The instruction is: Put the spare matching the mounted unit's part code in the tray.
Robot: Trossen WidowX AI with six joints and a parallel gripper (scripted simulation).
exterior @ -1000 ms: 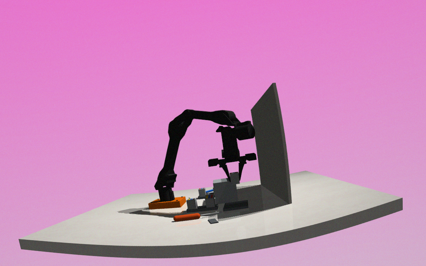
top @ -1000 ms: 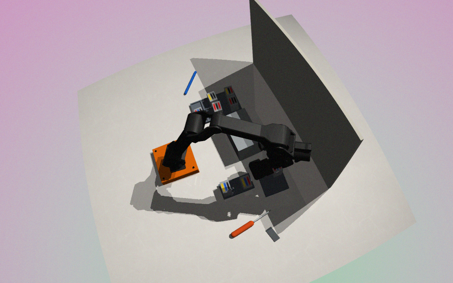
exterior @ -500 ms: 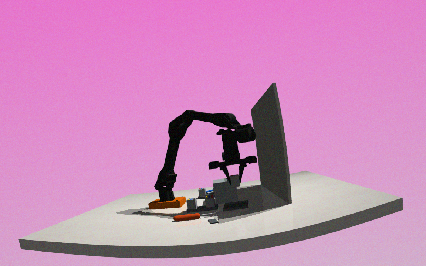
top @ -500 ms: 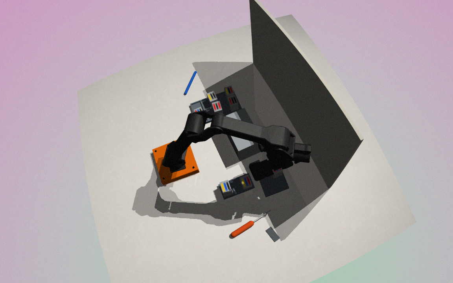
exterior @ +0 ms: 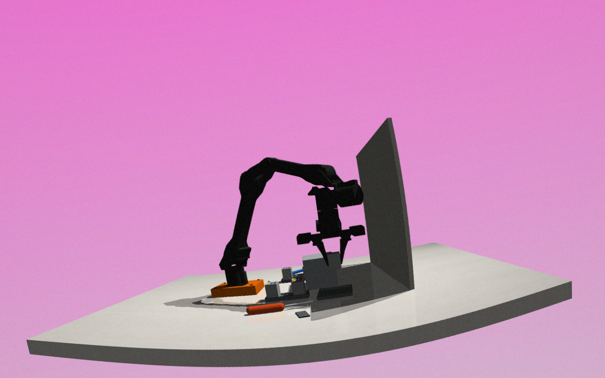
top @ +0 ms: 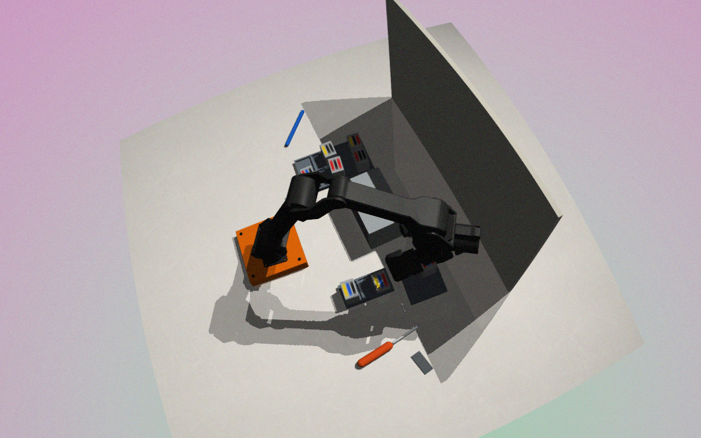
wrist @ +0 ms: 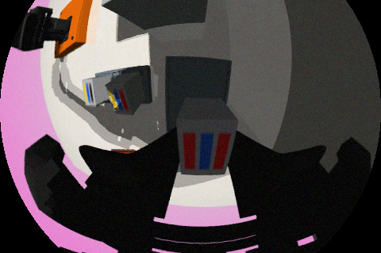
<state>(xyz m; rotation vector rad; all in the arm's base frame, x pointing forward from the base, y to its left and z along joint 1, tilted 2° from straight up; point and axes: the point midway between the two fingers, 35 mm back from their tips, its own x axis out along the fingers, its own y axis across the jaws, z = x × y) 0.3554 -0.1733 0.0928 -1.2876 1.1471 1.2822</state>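
My gripper (top: 428, 262) (exterior: 335, 262) (wrist: 203, 128) is shut on a grey block, a unit (wrist: 207, 151) with red, blue and red stripes. It holds the unit above the table near one edge of the flat dark tray (top: 423, 291) (exterior: 335, 292) (wrist: 198, 78). A dark holder beside the tray bears two units, one (top: 349, 289) (wrist: 90, 92) with yellow, blue and black stripes, the other (top: 379, 281) (wrist: 126, 92) with yellow, blue and red. Several more striped units, including a red-marked one (top: 334, 164), stand behind the arm. I cannot tell the mounted unit's back code.
A large grey box (exterior: 319, 274) (wrist: 175, 3) stands beside the tray. A tall wall (top: 462, 152) (exterior: 384, 207) (wrist: 329, 47) rises close past the gripper. An orange screwdriver (top: 375, 354) (exterior: 265, 308), a small grey plate (top: 421, 362) (exterior: 302, 314) and a blue pen (top: 294, 128) lie about.
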